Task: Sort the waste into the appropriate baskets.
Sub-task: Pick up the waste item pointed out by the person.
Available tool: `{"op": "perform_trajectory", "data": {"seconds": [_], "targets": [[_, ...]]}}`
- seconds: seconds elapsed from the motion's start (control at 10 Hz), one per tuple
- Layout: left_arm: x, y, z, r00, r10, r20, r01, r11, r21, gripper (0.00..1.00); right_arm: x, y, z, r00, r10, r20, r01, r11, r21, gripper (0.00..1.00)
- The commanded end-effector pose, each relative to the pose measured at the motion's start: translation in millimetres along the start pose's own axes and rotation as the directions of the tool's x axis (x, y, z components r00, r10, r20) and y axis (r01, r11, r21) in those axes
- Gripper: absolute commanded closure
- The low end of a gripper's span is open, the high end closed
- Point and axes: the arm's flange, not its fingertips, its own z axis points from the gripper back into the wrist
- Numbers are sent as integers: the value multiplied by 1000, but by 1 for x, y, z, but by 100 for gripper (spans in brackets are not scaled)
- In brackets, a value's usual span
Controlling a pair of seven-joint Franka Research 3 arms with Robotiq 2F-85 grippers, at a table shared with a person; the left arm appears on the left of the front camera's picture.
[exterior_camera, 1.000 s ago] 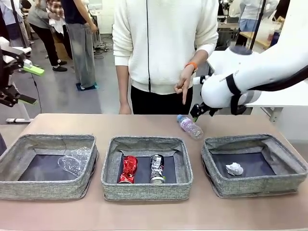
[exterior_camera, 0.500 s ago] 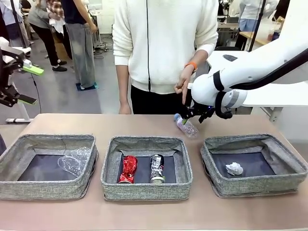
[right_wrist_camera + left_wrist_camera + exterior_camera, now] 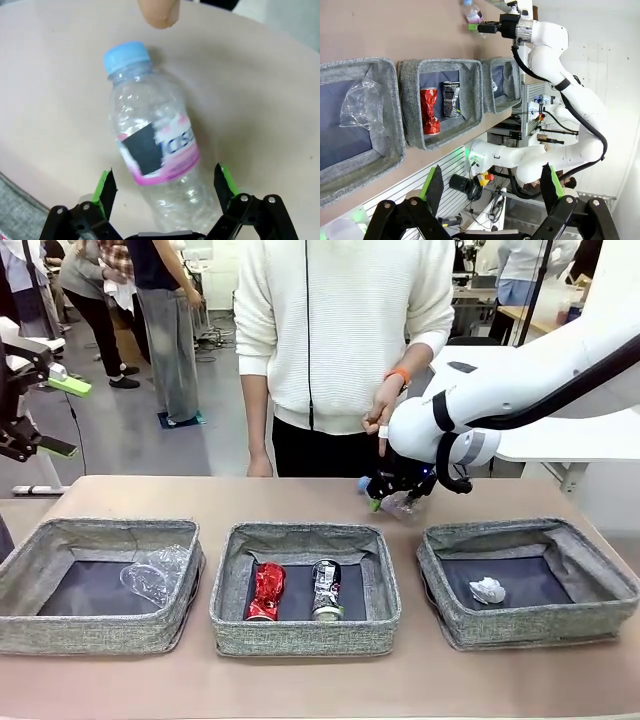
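In your right wrist view the bottle (image 3: 152,150) lies on its side on the bare table (image 3: 260,90), its lower body between the spread green pads (image 3: 104,186) of the right gripper (image 3: 162,192), which is released and grips nothing yet. Judge it as light and probably empty: clear thin plastic, dented and crinkled, so it should give under pressure and the smooth wall may slip or roll. Take it across the labelled middle, where the pink band sits, not at the blue cap or the tapered shoulder, and expect the wall to buckle before the hold firms up. A fingertip (image 3: 159,11) of the person hangs just past the cap, so mind it as you close. The front view gives what the wrist view cannot: the bottle (image 3: 403,503) lies behind the row of baskets, beyond the gap between the middle basket (image 3: 304,642) and the right basket (image 3: 530,629), with the right gripper (image 3: 398,495) low over it and the person's hand (image 3: 383,412) pointing down at it. There the two cans (image 3: 296,590) lie in the middle basket, the paper ball (image 3: 487,591) in the right, the clear container (image 3: 155,574) in the left basket (image 3: 95,635). Your left wrist view shows the left gripper (image 3: 492,186) released and empty, well apart, and the bottle (image 3: 472,11) far off.
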Motion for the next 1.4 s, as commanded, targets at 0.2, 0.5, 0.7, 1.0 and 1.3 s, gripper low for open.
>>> {"op": "perform_trajectory", "data": {"seconds": [0.2, 0.5, 0.7, 1.0, 1.3], "targets": [[-2, -1, 4, 1000, 4, -12, -4, 1000, 7, 0, 8, -3, 5, 1000, 10, -10, -10, 1000, -2, 9], [-2, -1, 4, 1000, 4, -12, -4, 1000, 7, 0, 6, -4, 6, 1000, 16, -17, -16, 1000, -6, 100], [-2, -1, 4, 1000, 4, -12, -4, 1000, 7, 0, 5, -4, 7, 1000, 19, -19, -19, 1000, -11, 100], [-2, -1, 4, 1000, 4, -12, -4, 1000, 7, 0, 4, -7, 11, 999, -3, -45, 3, 1000, 7, 100], [-2, -1, 4, 1000, 4, -12, -4, 1000, 7, 0, 3, -9, 14, 995, -27, -93, 25, 999, -23, 100]]}}
